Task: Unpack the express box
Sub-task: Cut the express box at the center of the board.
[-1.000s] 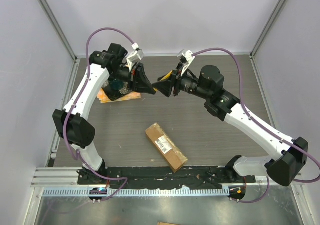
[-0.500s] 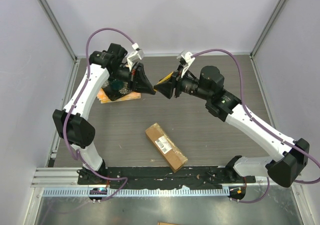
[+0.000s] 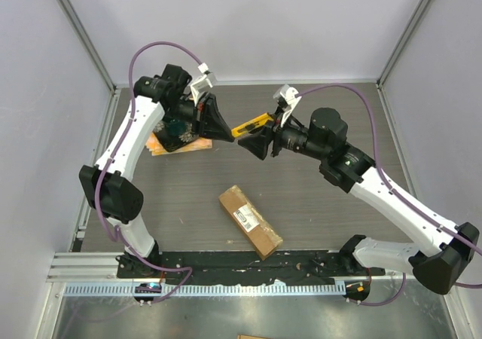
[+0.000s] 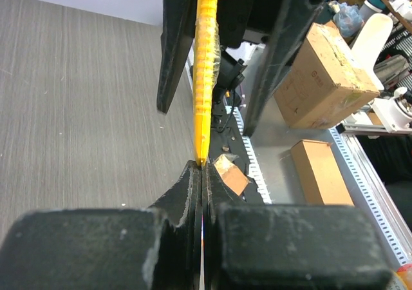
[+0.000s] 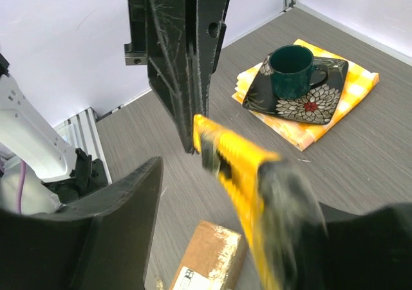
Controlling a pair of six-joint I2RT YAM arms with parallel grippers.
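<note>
Seemingly L jaws shut at tip of yellow knife (image 4: 205, 77), R jaws apart round its blurred body.

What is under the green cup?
The green cup stands on a dark flowered dish, which lies on a yellow checked cloth. The dish's middle beneath it is hidden.

Box (image 3: 250, 221): oblong, brown cardboard; white printed label on its top face; flaps closed; lies flat on the grey table (image 3: 316, 218), set diagonally, one end far-left, the other near-right; close to the front edge, about midway across.
</note>
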